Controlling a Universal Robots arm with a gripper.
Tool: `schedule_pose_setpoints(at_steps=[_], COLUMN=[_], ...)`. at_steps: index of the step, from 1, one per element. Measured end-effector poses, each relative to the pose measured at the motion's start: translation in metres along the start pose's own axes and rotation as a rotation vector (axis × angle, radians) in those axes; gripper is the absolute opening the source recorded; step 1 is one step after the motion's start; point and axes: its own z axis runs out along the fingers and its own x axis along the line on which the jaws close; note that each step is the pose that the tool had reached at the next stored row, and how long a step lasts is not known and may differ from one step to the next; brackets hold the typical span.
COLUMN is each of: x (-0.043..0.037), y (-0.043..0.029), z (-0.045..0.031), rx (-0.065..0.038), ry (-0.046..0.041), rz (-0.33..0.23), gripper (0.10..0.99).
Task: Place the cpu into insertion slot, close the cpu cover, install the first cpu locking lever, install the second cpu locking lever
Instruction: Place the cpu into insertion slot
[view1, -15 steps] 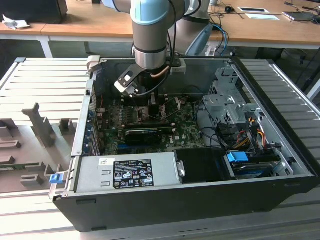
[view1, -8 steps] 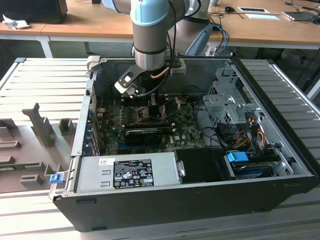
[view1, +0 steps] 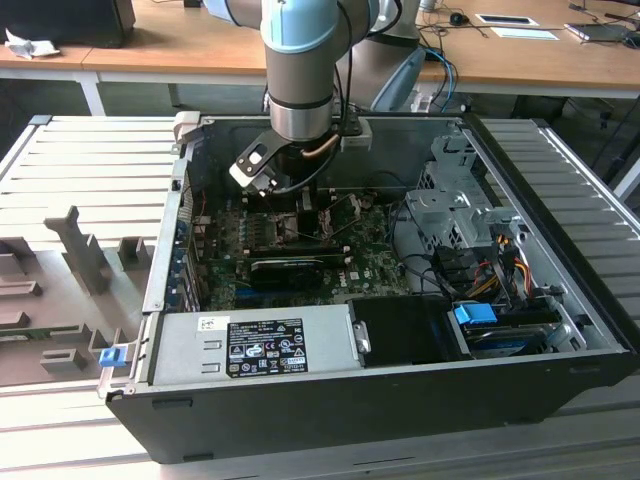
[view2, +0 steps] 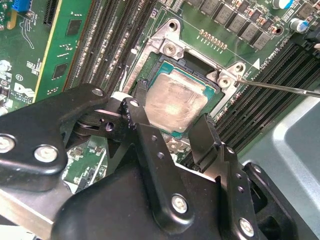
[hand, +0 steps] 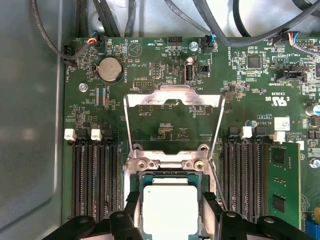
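Cpu (hand: 170, 212) seated, tool (view2: 172, 106) astride, perhaps touching, cover (hand: 150, 96) raised

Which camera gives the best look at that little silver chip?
The second wrist view: the cpu sits in the insertion slot, nearly its whole top showing. The first wrist view's edge crops part of it. In the exterior view the arm stands over it.

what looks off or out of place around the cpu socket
Nothing damaged or askew. The cpu lines up squarely with the insertion slot, its top smeared. The cpu cover stands swung open and a thin locking lever juts free, unlatched.
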Motion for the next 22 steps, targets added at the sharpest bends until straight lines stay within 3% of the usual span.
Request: schedule_pose_setpoints(at_steps=[5,11,12,13,14,16,18,22], x=[0.0023,0.0026,0.0020,0.0010,0.0005,0.0004,0.0004,0.0004], y=[0.0006,0.0017,0.0018,0.0018,0.0018,0.0018,0.0019,0.0020], z=[0.0002,-0.0163,-0.0178,-0.0181,-0.0182,-0.0187,-0.0203,-0.0225], rx=[0.000,0.002,0.002,0.002,0.002,0.002,0.002,0.002], ry=[0.0004,-0.0015,-0.0024,-0.0032,-0.0044,-0.0062,-0.0080,-0.0081], rz=[0.000,0.000,0.000,0.000,0.000,0.000,-0.001,-0.001], gripper=[0.604,0.588,0.459,0.400,0.220,0.220,0.106,0.106])
